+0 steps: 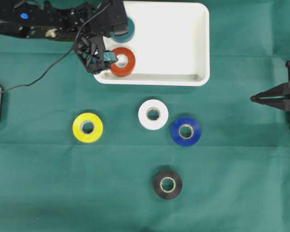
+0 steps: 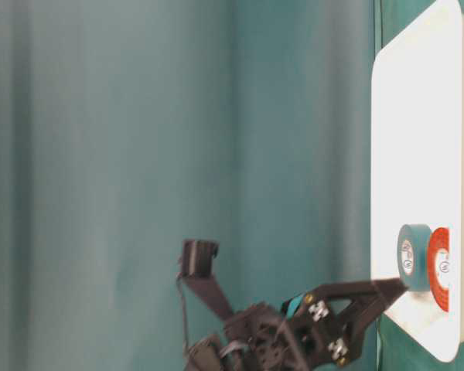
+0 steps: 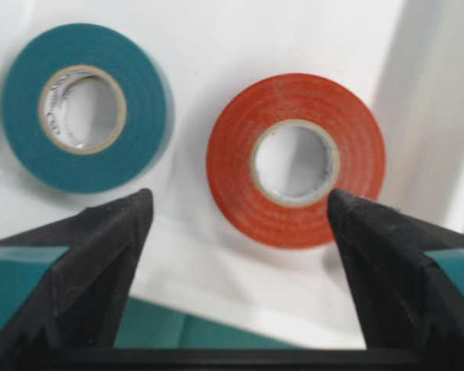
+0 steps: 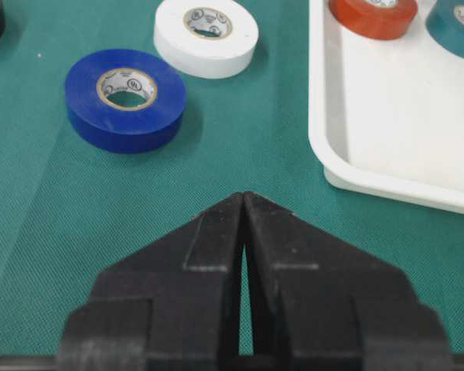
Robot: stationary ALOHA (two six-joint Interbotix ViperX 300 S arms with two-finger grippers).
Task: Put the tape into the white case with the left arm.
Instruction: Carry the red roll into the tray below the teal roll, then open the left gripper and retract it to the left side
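The white case (image 1: 183, 29) lies at the back of the green cloth and holds an orange tape roll (image 1: 128, 68) and a teal tape roll (image 1: 129, 33), both flat. My left gripper (image 1: 112, 59) hovers over the case's front left corner, open and empty. In the left wrist view the left gripper (image 3: 238, 197) has its jaws wide apart, and the orange roll (image 3: 232, 162) lies free on the case floor (image 3: 216, 270) just beyond the tips, with the teal roll (image 3: 143, 100) to its left. My right gripper (image 1: 253, 98) is shut and empty at the right edge; the right wrist view (image 4: 243, 195) shows it too.
On the cloth in front of the case lie a white roll (image 1: 146, 121), a blue roll (image 1: 179, 136), a yellow roll (image 1: 79, 133) and a black roll (image 1: 159, 189). A thin black cable (image 1: 43, 75) trails from the left arm across the cloth at the left.
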